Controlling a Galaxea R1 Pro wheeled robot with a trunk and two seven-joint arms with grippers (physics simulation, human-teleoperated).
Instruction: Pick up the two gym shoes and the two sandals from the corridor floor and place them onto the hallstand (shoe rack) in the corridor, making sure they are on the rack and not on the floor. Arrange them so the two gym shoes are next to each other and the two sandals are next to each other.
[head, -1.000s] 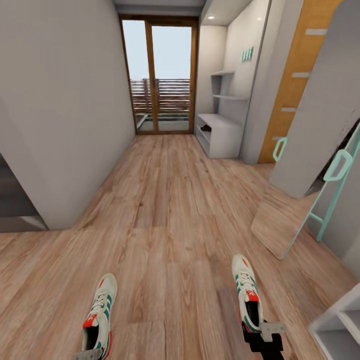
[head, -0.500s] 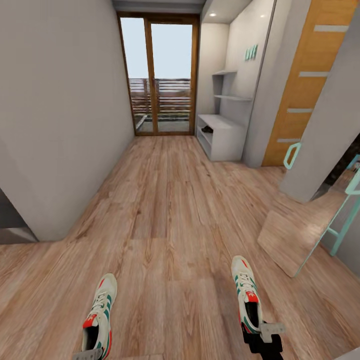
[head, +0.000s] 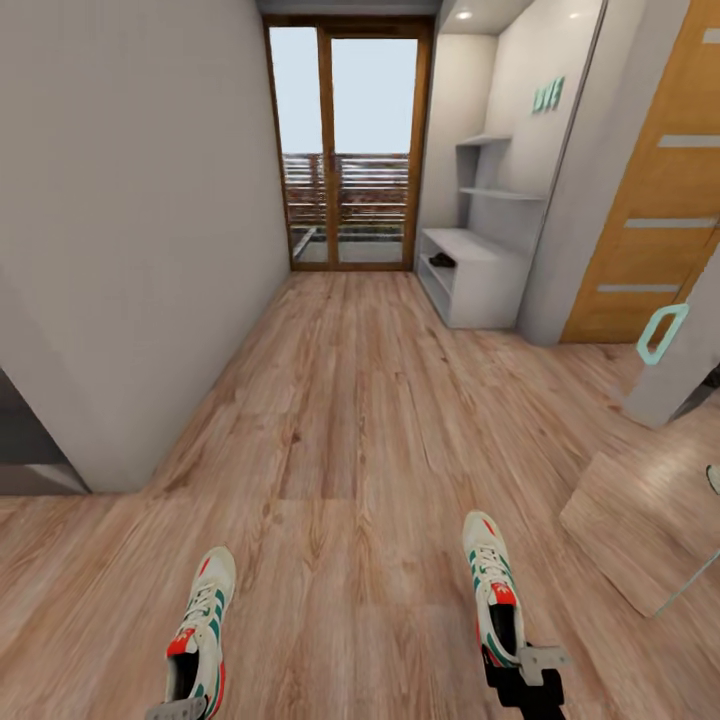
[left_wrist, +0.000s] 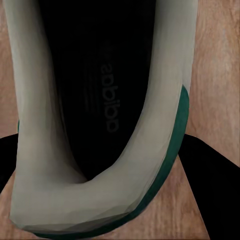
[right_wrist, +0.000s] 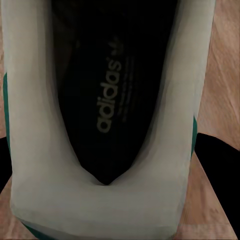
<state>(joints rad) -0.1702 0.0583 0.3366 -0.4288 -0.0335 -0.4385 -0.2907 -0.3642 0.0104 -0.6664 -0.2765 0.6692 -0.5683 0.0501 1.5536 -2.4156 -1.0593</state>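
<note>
Since a second ago the head camera has swung, sliding the hallstand (head: 478, 275) rightward in view. Each gripper clamps a gym shoe at its heel: left gripper (head: 178, 710) with the left gym shoe (head: 200, 632), right gripper (head: 528, 668) with the right gym shoe (head: 493, 585). Both toes point up the corridor floor (head: 350, 420); the hallstand lies well ahead to the right, nearer the right arm.

Far end of corridor: glazed double door (head: 350, 150) in a brown wooden frame, with a slatted balcony railing (head: 345, 190) and pale sky visible through the panes. Left side: plain grey wall (head: 130, 220). Right side: orange-brown wooden door (head: 665, 200) with pale horizontal inlays; nearer the camera, a mint-green loop handle (head: 661, 334) on a grey panel. Ceiling recess: two round spotlights (head: 463, 15). On the recess wall: small mint-green letters (head: 546, 96).
</note>
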